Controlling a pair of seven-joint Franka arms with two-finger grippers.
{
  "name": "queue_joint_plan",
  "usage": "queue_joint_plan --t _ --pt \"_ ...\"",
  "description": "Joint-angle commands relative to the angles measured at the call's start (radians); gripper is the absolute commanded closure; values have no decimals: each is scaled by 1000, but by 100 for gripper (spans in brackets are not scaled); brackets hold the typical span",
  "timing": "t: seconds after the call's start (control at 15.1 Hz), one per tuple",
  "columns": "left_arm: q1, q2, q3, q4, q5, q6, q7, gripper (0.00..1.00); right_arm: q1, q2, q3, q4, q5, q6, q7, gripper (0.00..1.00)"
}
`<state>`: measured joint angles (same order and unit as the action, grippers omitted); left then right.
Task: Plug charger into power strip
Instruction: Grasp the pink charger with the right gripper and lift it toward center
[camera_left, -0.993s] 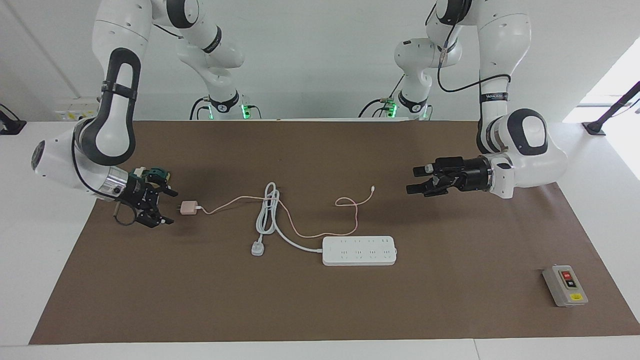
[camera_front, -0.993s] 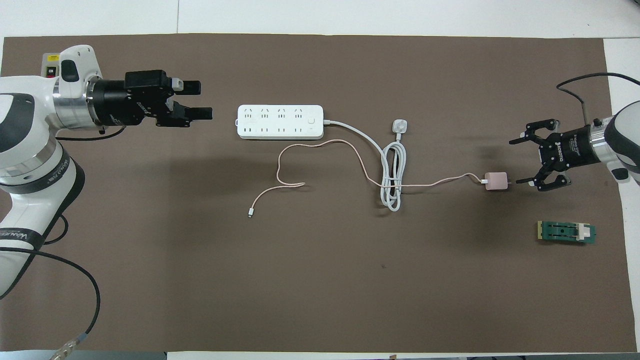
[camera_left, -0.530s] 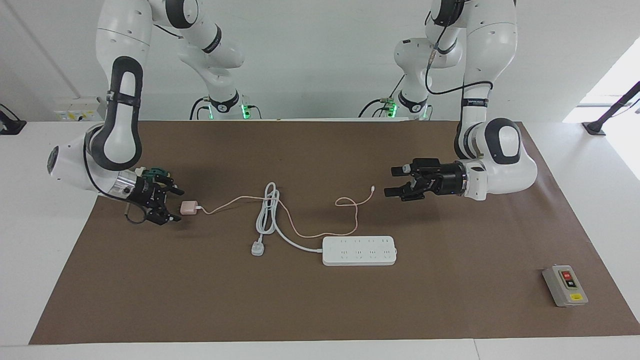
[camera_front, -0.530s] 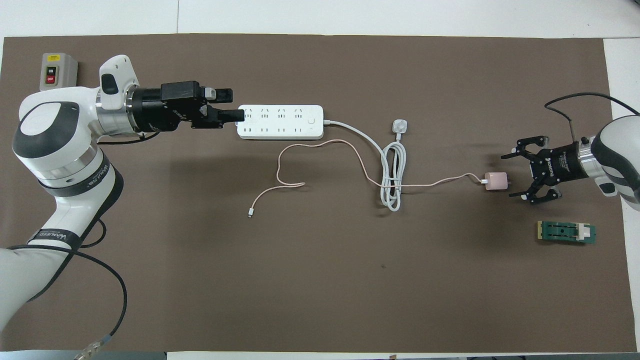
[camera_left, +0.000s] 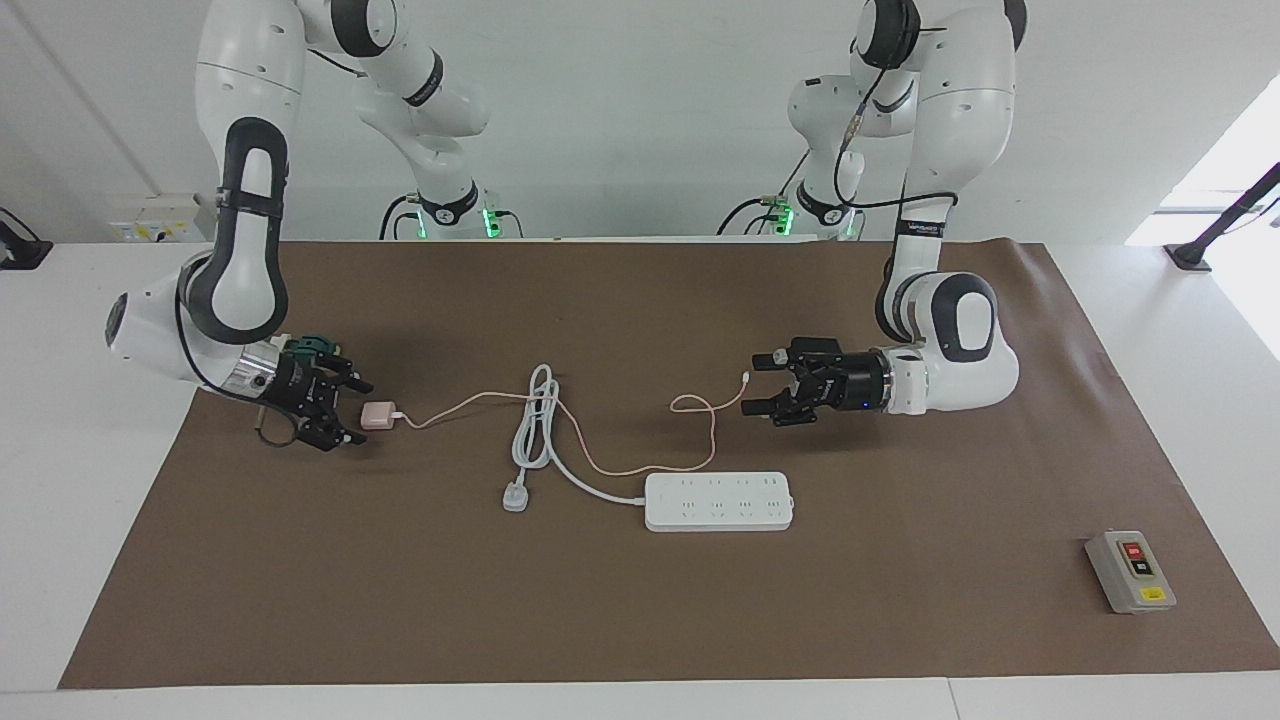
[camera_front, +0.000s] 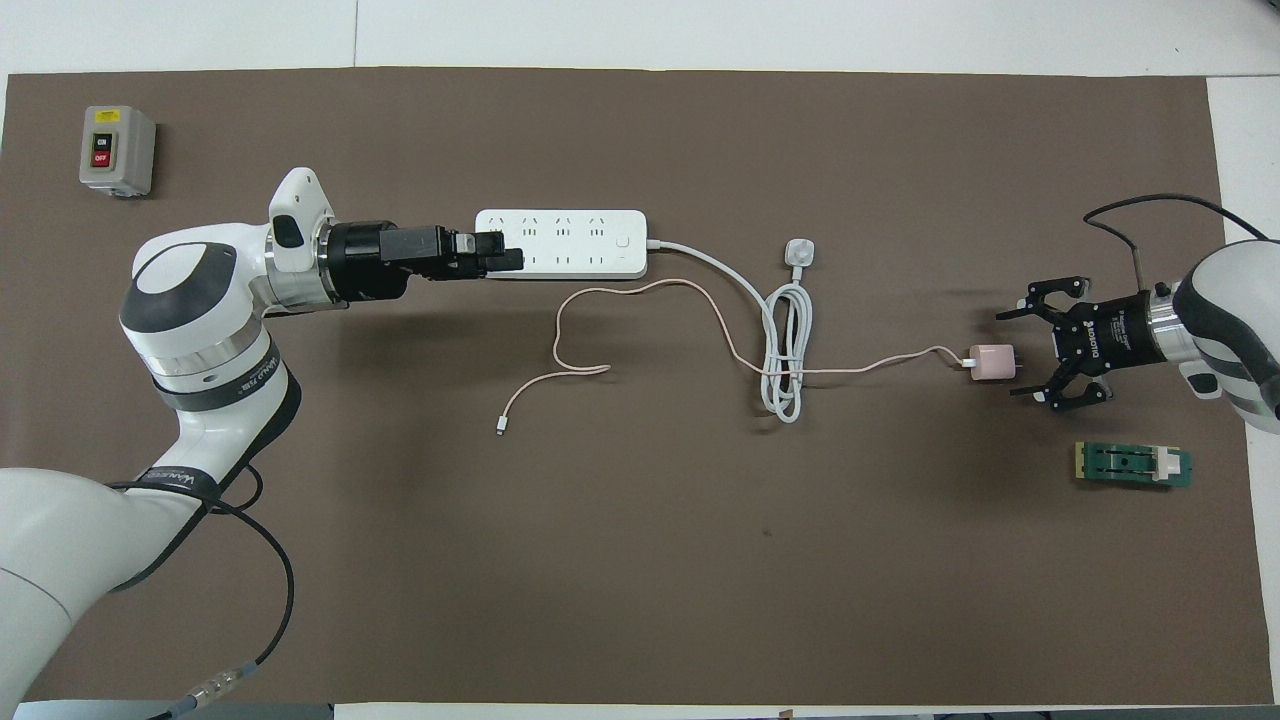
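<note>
My two arms reach low over a brown mat (camera_left: 620, 620), forearms sloping steeply down, wrists turned in toward the middle of the table. My left arm comes in from its own end, elbow bent, and its gripper (camera_left: 767, 384) hangs in the air over the mat with fingers spread wide and holding nothing; seen from above, the left gripper (camera_front: 505, 255) covers the strip's end, though from across the table it stands clear of the strip. My right gripper (camera_left: 345, 408) sits low at the other end, fingers wide apart on either side of the charger's prongs, not closed on it.

The strip (camera_left: 718, 501) lies flat mid-table, farther from me than the charger, its thick white cord (camera_left: 535, 425) looping to a white plug (camera_left: 515, 497). Broad bare mat lies between the strip and the table's edge. A grey switch box (camera_left: 1129, 571) rests near the mat's corner at my left arm's end, well apart. A green part (camera_front: 1133, 466) lies near my right gripper. The charger (camera_left: 377, 415) lies on the mat just beside my right fingers, its pink cable (camera_left: 640, 467) trailing across the white cord toward the strip.
</note>
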<state>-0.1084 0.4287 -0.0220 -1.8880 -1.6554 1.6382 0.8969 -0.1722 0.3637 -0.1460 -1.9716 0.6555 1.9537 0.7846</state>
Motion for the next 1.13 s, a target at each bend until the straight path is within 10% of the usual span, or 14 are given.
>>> queue_joint_plan --t 0.0,0.26,0.6,1.06 --pt "12 -27 5 -101 -32 0 126 0 -3 -12 5 -30 29 31 -44 0" --pt "12 -79 7 -216 -56 0 181 0 -3 -8 5 -30 30 31 -47 21" --pt "-25 -100 8 -283 -84 23 142 0 -1 -8 6 -29 30 28 -61 100" --pt "-116 -90 11 -253 -168 69 67 0 80 -81 8 54 67 -90 128 100"
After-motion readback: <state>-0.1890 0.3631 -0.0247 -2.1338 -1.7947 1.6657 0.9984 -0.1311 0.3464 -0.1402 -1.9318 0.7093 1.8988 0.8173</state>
